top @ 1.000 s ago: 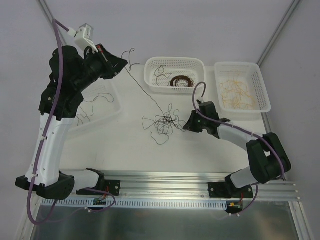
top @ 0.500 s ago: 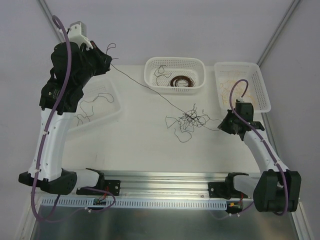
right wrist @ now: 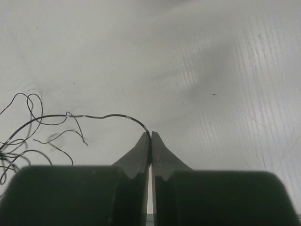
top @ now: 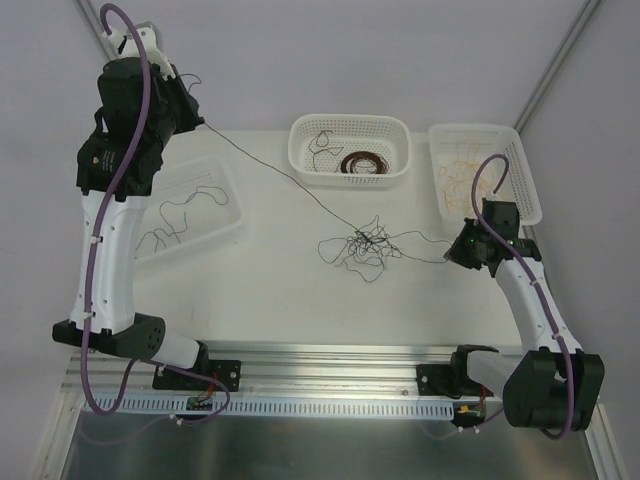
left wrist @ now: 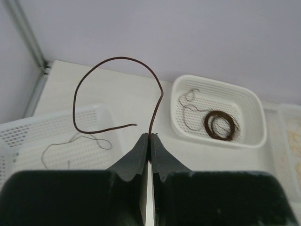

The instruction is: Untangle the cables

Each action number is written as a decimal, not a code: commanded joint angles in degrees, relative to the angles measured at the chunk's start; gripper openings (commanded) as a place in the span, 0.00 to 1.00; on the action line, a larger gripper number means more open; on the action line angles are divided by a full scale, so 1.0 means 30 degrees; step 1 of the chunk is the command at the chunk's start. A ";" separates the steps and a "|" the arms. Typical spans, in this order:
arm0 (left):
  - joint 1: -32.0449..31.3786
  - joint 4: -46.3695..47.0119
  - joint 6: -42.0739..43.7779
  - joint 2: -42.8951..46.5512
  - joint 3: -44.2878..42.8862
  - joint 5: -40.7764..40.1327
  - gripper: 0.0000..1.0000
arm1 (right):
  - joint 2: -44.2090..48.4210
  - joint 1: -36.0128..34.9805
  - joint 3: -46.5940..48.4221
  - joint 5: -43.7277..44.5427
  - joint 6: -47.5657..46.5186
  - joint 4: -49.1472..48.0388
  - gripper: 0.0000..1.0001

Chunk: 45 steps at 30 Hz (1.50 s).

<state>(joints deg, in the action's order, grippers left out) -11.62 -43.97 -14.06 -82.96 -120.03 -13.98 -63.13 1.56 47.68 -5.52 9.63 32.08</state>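
Dark cables (top: 362, 245) stretch taut between the arms. The left pincer (left wrist: 149, 140) pinches a brown strand (left wrist: 117, 59), the right pincer (right wrist: 150, 137) a black strand (right wrist: 94, 116). Mid-pull; next probably calls for letting go with the left pincer.

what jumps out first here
A thin dark wire strand runs taut from the left fingers, raised at the back left, down to a tangled clump of dark wiry cables mid-table. A second strand leaves the clump rightward and ends pinched in the shut right fingers.
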 commanded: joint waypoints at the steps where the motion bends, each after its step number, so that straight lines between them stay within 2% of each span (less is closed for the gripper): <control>1: -0.0461 0.0065 -0.0727 -0.0500 -0.0129 0.5321 0.00 | -0.0165 -0.0052 0.0746 -0.0854 -0.0426 0.0354 0.03; 2: -0.0783 0.0152 -0.0935 -0.0850 0.0075 0.6899 0.00 | -0.0282 -0.0197 0.0834 -0.0914 -0.0687 0.0353 0.06; 4: -0.2596 0.0531 -0.0996 -0.1319 0.0574 0.7645 0.00 | -0.0488 -0.0490 0.1156 -0.1352 -0.1069 0.0266 0.10; 7: -0.4762 0.0942 -0.1255 -0.1964 0.0926 0.8903 0.00 | -0.0315 -0.1833 0.1829 -0.2025 -0.2123 0.0091 0.34; 8: -0.4973 0.1031 -0.1578 -0.2111 0.1014 0.9371 0.00 | -0.0168 -0.2187 0.2005 -0.2173 -0.2618 0.0061 0.49; 11: -0.5588 0.1528 -0.2634 -0.2435 0.1395 1.0400 0.00 | 0.0591 -0.3447 0.2738 -0.2904 -0.3121 -0.0436 0.65; 15: -0.6118 0.2028 -0.3249 -0.2436 0.1250 1.0518 0.00 | 0.0948 -0.5234 0.3178 -0.5507 -0.5811 -0.2017 0.74; 18: -0.6205 0.2262 -0.3543 -0.2261 0.1103 1.0665 0.00 | 0.0392 -0.6610 0.2654 -0.7385 -0.5934 -0.4382 0.76; 24: -0.6206 0.2409 -0.3807 -0.1850 0.1249 1.0255 0.00 | -0.1216 -0.7609 0.0690 -0.7888 -0.5025 -0.8839 0.77; 30: -0.6206 0.2409 -0.3896 -0.1528 0.1425 0.9699 0.00 | -0.3153 -0.8488 -0.0449 -0.7769 -0.4997 -1.0598 0.70; 33: -0.6177 0.2409 -0.3867 -0.1381 0.1630 0.9203 0.00 | -0.4119 -0.8519 -0.0747 -0.7885 -0.4733 -1.1627 0.58; 34: -0.6177 0.2409 -0.3837 -0.1323 0.1746 0.9026 0.00 | -0.4324 -0.8548 -0.0631 -0.8032 -0.4733 -1.1600 0.50; 36: -0.6176 0.2409 -0.3662 -0.1205 0.2156 0.8559 0.00 | -0.4619 -0.8694 -0.0397 -0.8180 -0.4791 -1.1426 0.39; 37: -0.6177 0.2409 -0.3603 -0.1176 0.2303 0.8411 0.00 | -0.4590 -0.8782 -0.0077 -0.8151 -0.4849 -1.1279 0.24; 39: -0.6118 0.2438 -0.3370 -0.1146 0.2888 0.8001 0.00 | -0.4241 -0.8841 0.0364 -0.8296 -0.4734 -1.0550 0.06; 40: -0.6118 0.2438 -0.3252 -0.1175 0.3093 0.7564 0.01 | -0.4007 -0.8812 0.1004 -0.8326 -0.4617 -1.0023 0.01; 42: -0.6147 0.2438 -0.2902 -0.1175 0.3825 0.7093 0.13 | -0.3102 -0.8841 0.1826 -0.8356 -0.4295 -0.8796 0.01; 43: -0.6147 0.2438 -0.2842 -0.1175 0.4117 0.6801 0.23 | -0.2835 -0.8812 0.2324 -0.8211 -0.3597 -0.8265 0.01; 45: -0.6118 0.2467 -0.2695 -0.1146 0.4938 0.6914 0.33 | -0.2279 -0.8783 0.4343 -0.7685 -0.2659 -0.6514 0.01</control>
<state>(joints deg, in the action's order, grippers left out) -29.65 -37.78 -23.49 -87.94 -107.77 9.21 -75.33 -24.69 51.51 -28.36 -2.50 8.10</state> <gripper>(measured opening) 0.281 0.019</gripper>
